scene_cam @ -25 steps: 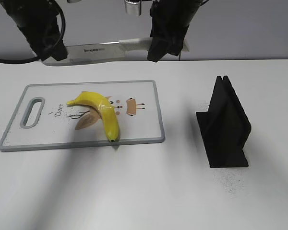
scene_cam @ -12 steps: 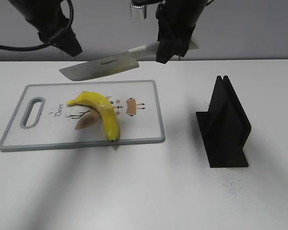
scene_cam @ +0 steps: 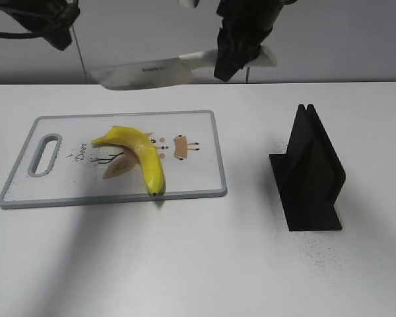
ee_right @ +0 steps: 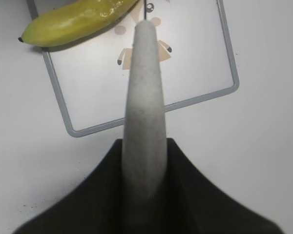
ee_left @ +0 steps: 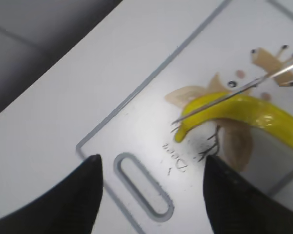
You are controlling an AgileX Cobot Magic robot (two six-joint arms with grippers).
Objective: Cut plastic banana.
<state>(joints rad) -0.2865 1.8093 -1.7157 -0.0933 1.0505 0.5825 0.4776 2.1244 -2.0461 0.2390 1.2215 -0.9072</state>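
Gripping knife (scene_cam: pixel 152 71) handle, R gripper (scene_cam: pixel 241 56); L gripper (ee_left: pixel 149 195) probably open.

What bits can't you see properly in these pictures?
- Left tool: the exterior view cuts it off at the top edge; the left wrist view shows only two blurred dark fingers, apart and empty.
- Right tool: the knife handle covers its grip in the right wrist view.
- Knife edge: too thin to see, just a line in the left wrist view.
- Banana: its underside is hidden against the cutting board.
- Black stand: its far side is hidden.
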